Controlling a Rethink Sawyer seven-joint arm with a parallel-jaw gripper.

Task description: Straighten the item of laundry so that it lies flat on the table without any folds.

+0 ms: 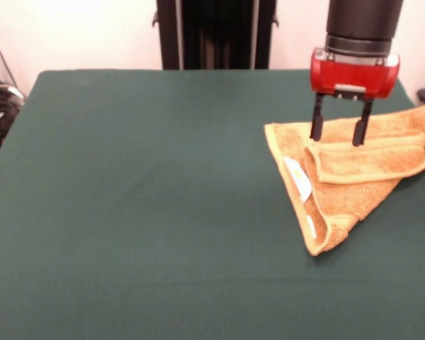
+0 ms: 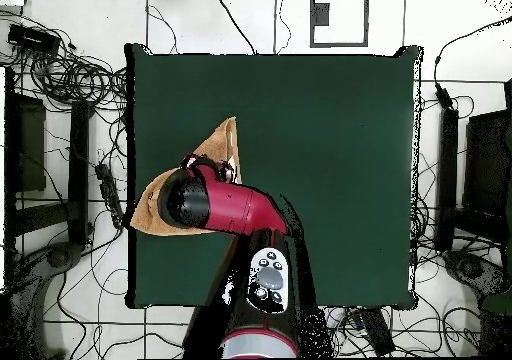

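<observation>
One towel, orange-tan terry, on the table; one table, dark green top. Towel at the right side of the front view, toward the far edge; right corner runs up to the picture's right border. Not flat: a triangular heap tapering to one point toward the camera, with a folded flap lying across the upper part and one doubled hem along the left side. Two white patches along that left fold, one larger above, one smaller below, probably the tag.

One arm, one gripper. Red gripper body under a black cylinder, two dark fingers pointing straight down. Fingers set apart, gap clearly visible between them, nothing held in it. Tips in the air well above the towel; no contact with the cloth.

Overhead: same towel near the table's left edge, about mid-height, one corner over the edge. Arm covers the middle of the cloth; gripper itself hidden beneath it. Rest of table bare green. Cables on the floor around the table, too tangled to count.
</observation>
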